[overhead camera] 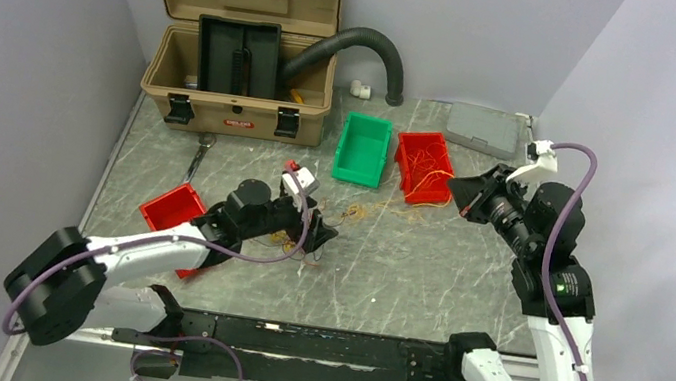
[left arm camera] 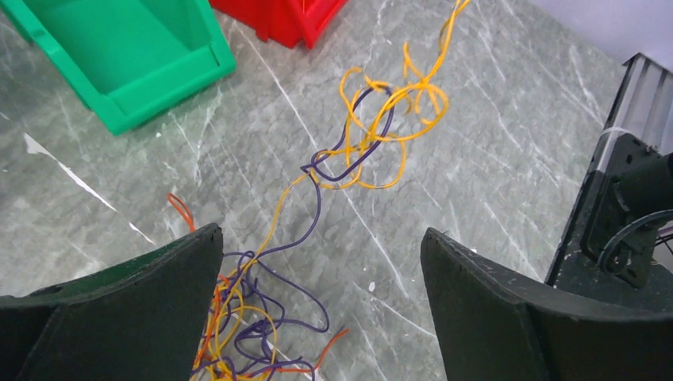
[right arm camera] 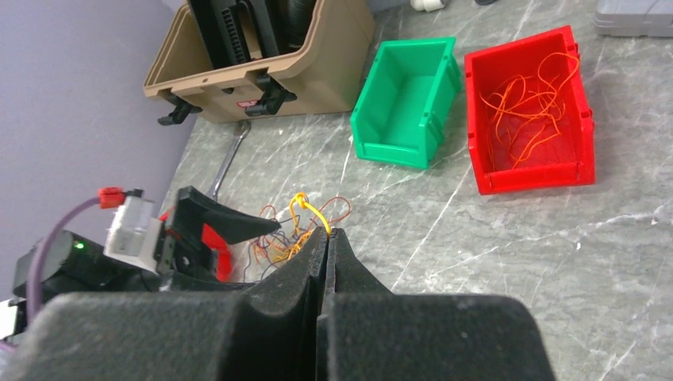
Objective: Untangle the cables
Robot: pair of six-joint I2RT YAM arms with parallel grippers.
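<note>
While L gripper hangs wide open over cables mid-table, R gripper clamped on their yellow loop, green bin at 12 o'clock, far red bin at 1.

Robot lab cell: plain grey walls round marble-look surface w/ 2 arms bolted at edge, tan toolbox, green parts bin.
</note>
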